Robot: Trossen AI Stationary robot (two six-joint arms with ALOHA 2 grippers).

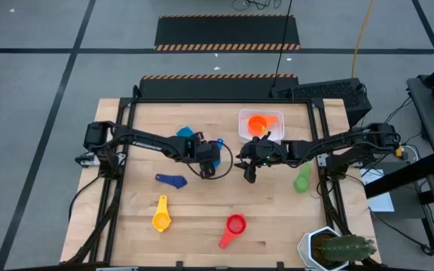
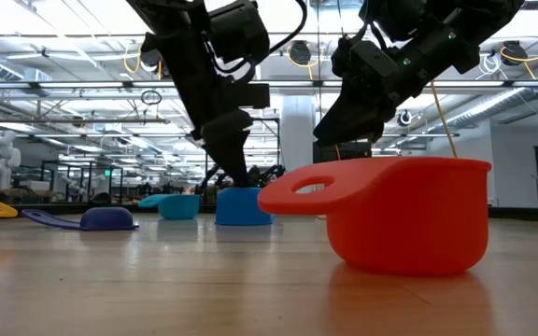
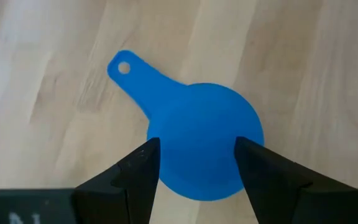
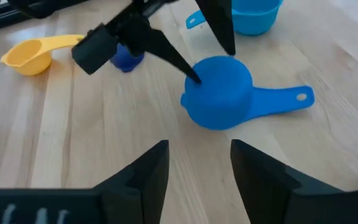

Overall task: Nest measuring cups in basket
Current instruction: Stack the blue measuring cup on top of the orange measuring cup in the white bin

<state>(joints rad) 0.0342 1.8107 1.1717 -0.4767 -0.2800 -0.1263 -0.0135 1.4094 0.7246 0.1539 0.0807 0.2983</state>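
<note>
A blue measuring cup lies upside down on the table, rim down, with its handle flat. My left gripper points down over it, open, one finger on each side of the cup's upturned bottom. My right gripper hangs open just to the right of it, with nothing between its fingers. The white basket at the table's far side holds an orange cup. My left gripper comes at the blue cup from above, slanting. Its fingertips stand at the edge of the upturned bottom, on opposite sides of the round body. I cannot tell whether they touch it. The cup rests on the table.
Loose cups lie around: light blue at the far left, navy, yellow, red near the front, green at the right. A white pot with a cactus stands at the near right corner.
</note>
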